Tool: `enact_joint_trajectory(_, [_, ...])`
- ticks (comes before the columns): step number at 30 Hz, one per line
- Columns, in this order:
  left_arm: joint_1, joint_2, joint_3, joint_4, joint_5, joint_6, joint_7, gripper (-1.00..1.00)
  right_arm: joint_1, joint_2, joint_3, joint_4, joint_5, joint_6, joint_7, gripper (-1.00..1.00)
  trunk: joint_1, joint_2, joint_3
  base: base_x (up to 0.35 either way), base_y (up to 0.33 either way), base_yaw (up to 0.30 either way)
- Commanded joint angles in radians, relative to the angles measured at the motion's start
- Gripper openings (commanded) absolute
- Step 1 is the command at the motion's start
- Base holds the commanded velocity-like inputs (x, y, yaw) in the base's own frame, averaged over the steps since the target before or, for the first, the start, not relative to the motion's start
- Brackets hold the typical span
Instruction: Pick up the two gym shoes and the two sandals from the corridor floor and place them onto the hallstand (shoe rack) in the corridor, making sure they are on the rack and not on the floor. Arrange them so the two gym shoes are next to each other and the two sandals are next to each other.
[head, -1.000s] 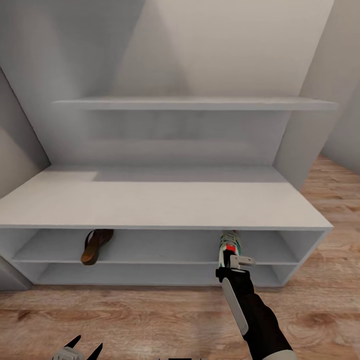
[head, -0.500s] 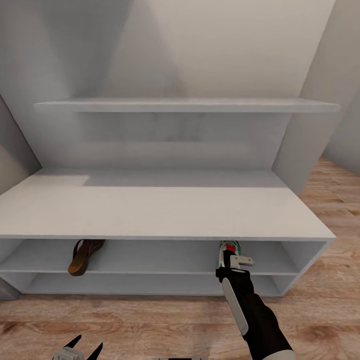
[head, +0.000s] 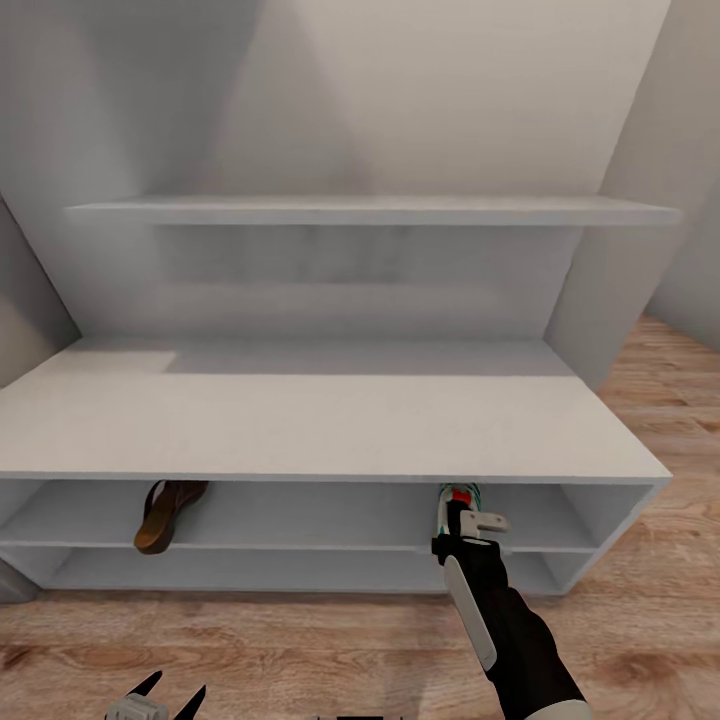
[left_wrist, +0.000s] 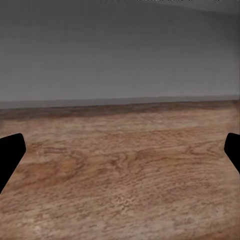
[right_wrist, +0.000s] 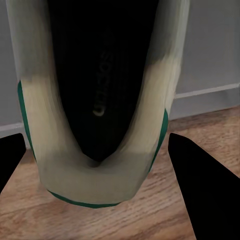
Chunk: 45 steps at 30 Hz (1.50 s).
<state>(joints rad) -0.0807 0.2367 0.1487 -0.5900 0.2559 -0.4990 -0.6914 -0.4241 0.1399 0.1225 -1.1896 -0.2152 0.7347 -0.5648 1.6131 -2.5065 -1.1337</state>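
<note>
Right gripper (head: 468, 522) reaching into the upper shelf level of the hallstand (head: 320, 425), fingers holding a gym shoe (head: 457, 502) between them. From the right wrist: shoe's dark inside (right_wrist: 100, 75) between black fingertips (right_wrist: 200, 180). Left along the same shelf, well apart: one sandal (head: 165, 515). Left gripper (head: 165, 692) low over corridor floor (left_wrist: 120, 170), spread wide, empty.

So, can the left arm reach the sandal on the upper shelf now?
Probably yes: the left gripper hangs open over the floor, and the sandal lies at the shelf's open front, nothing between.
</note>
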Motion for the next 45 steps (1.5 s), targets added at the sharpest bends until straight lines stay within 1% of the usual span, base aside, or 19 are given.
enact_joint_trajectory(1, [-0.001, 0.0, 0.002, 0.001, 0.009, 0.002, -0.01, 1.0, -0.001, 0.0, 0.002, -0.001, -0.01, 0.002, -0.01, -1.0, 0.0, 0.0, -0.001, 0.109, -0.06, 0.0])
enact_joint_trajectory(8, [-0.001, 0.001, 0.002, 0.001, 0.008, 0.002, -0.01, 1.0, 0.0, 0.0, 0.002, -0.001, -0.01, 0.002, -0.01, -1.0, 0.0, 0.0, -0.001, 0.131, -0.08, 0.0])
enact_joint_trajectory(22, [-0.001, 0.0, 0.002, 0.002, 0.008, 0.003, -0.01, 1.0, -0.001, 0.0, 0.002, -0.001, -0.01, 0.002, -0.01, -1.0, 0.0, 0.0, -0.001, 0.016, -0.009, 0.0])
enact_joint_trajectory(31, [-0.001, 0.001, 0.002, 0.004, 0.009, 0.002, -0.01, 1.0, -0.001, 0.0, 0.002, -0.001, -0.01, 0.002, -0.01, -1.0, 0.0, 0.0, -0.001, 0.12, 0.0, 0.0])
enact_joint_trajectory(45, [-0.001, 0.0, 0.002, 0.004, 0.009, 0.003, -0.01, 1.0, -0.001, 0.0, 0.002, -0.001, -0.01, 0.002, -0.01, -1.0, 0.0, 0.0, -0.001, 0.022, 0.0, 0.0])
